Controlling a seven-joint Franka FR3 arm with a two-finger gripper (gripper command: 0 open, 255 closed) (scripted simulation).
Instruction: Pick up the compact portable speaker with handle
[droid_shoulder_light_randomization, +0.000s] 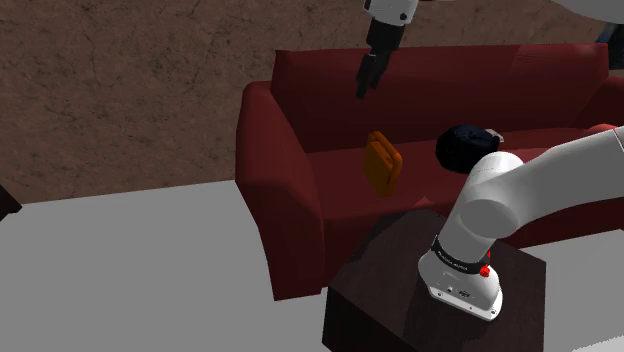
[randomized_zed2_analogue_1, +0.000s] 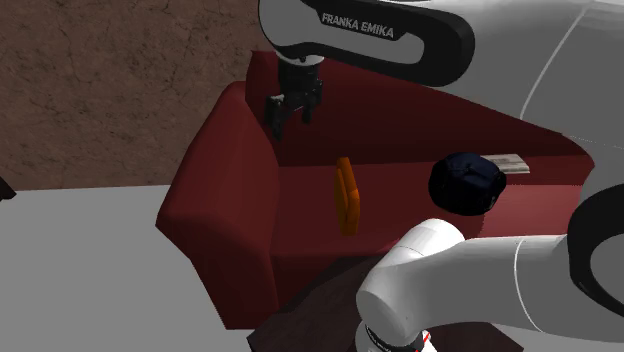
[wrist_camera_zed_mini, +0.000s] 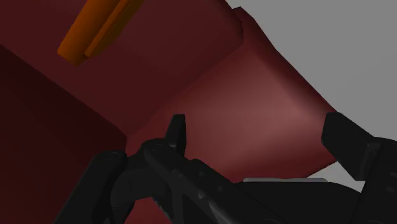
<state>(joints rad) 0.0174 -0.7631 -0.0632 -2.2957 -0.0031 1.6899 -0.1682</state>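
1. Brown mottled wall (droid_shoulder_light_randomization: 120, 90) rises behind a dark red sofa (droid_shoulder_light_randomization: 290, 190), which stands on a grey floor (droid_shoulder_light_randomization: 130, 270).
2. The black pincer (droid_shoulder_light_randomization: 362, 90) hangs in the air in front of the sofa's backrest, above the seat, fingertips pointing down.
3. Its two fingers (wrist_camera_zed_mini: 177, 130) stand wide apart with nothing between them, so it grips nothing.
4. The orange speaker (droid_shoulder_light_randomization: 382, 163) stands on edge on the seat cushion, below the pincer and a little off to one side, well apart from the fingertips.
5. In the wrist view the sofa's rounded armrest (wrist_camera_zed_mini: 267, 108) lies under the gap between the fingers, and the speaker sits beyond them.
6. A dark round thing (droid_shoulder_light_randomization: 468, 147) lies on the seat, farther from the pincer than the speaker.
7. A pale flat thing (randomized_zed2_analogue_1: 505, 161) rests just behind that round thing.
8. The arm's dark box stand (droid_shoulder_light_randomization: 400, 290) sits in front of the sofa, far below the pincer.
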